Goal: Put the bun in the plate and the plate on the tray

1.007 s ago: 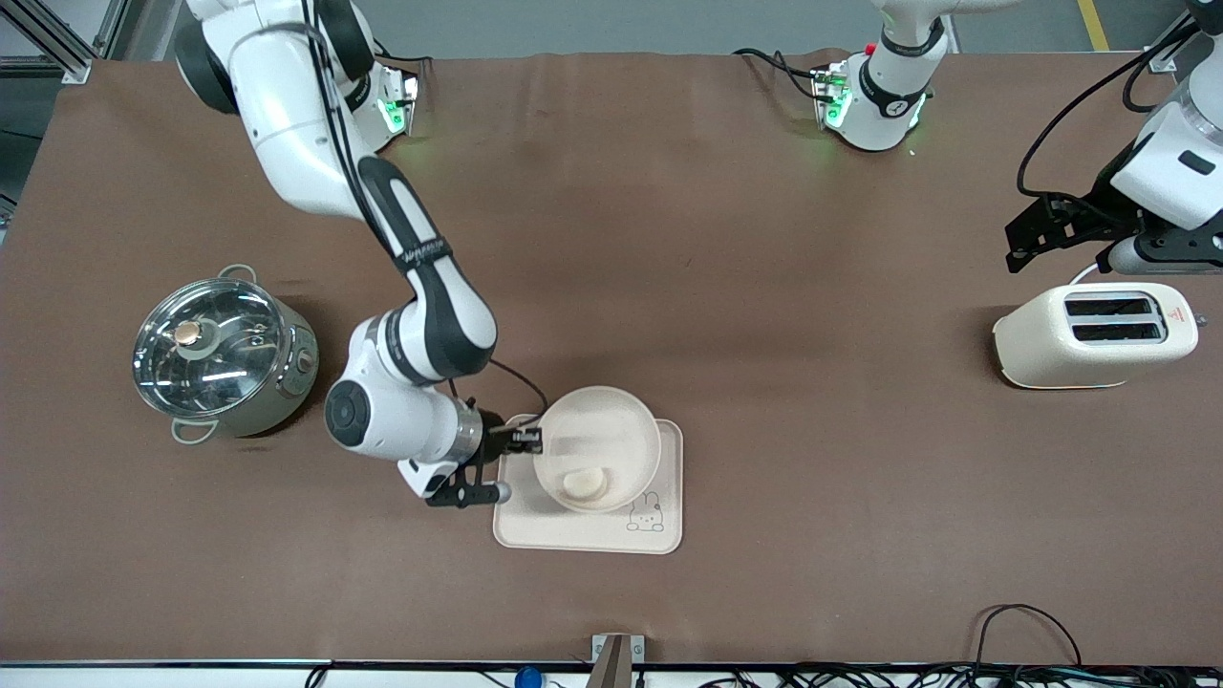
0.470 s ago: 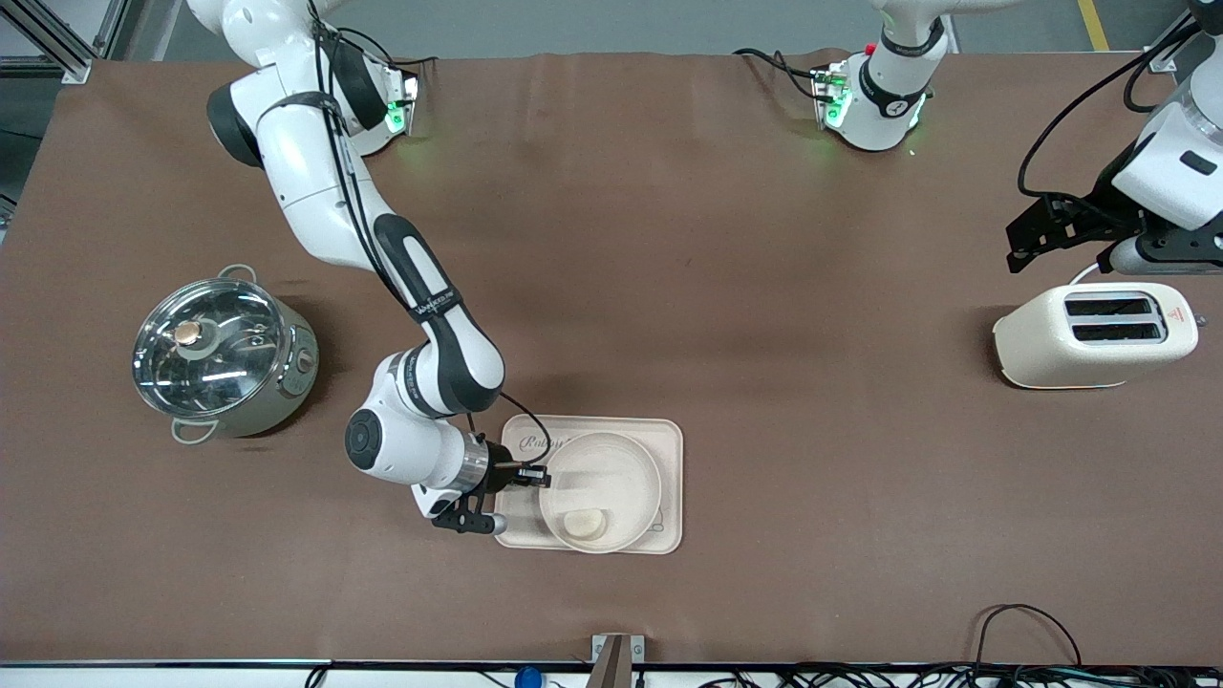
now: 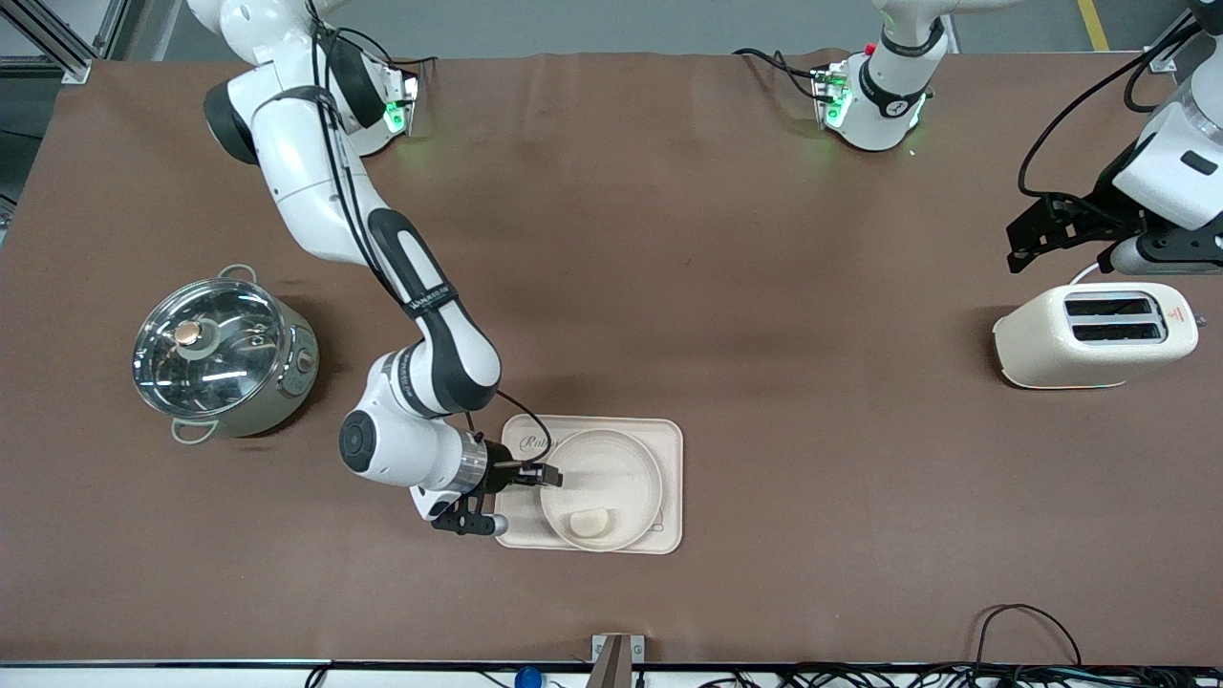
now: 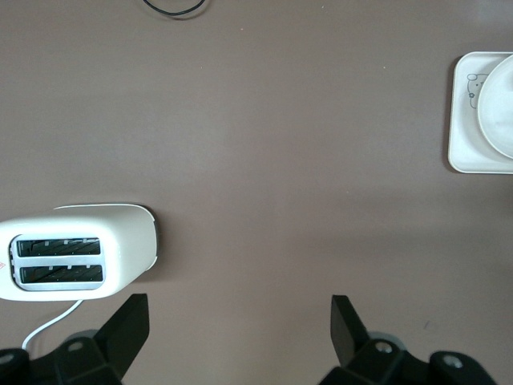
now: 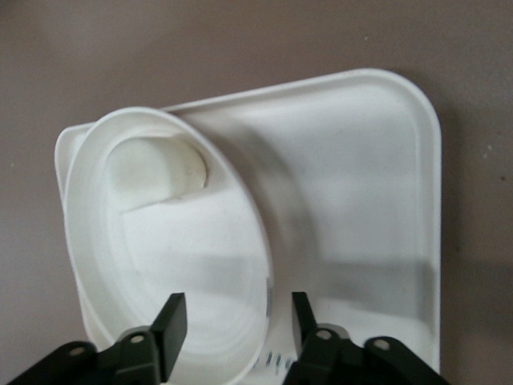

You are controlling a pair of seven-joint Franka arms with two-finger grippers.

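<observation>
The round cream plate (image 3: 616,457) lies on the rectangular rabbit tray (image 3: 671,435), at the tray's part nearer the front camera. The small pale bun (image 3: 589,523) lies in the plate near its rim. My right gripper (image 3: 552,474) is at the plate's rim toward the right arm's end. In the right wrist view its jaws (image 5: 238,321) stand apart astride the rim of the plate (image 5: 184,265), one finger inside and one outside. The bun (image 5: 156,168) and the tray (image 5: 361,184) show there too. My left gripper (image 3: 1027,250) waits open and empty over the table by the toaster.
A steel pot with a glass lid (image 3: 222,355) stands toward the right arm's end. A cream toaster (image 3: 1094,334) stands toward the left arm's end and shows in the left wrist view (image 4: 80,250). Cables lie at the table's near edge.
The plate with the bun has come down onto the tray and moved nearer the front camera, together with the right gripper. The left arm has not moved.
</observation>
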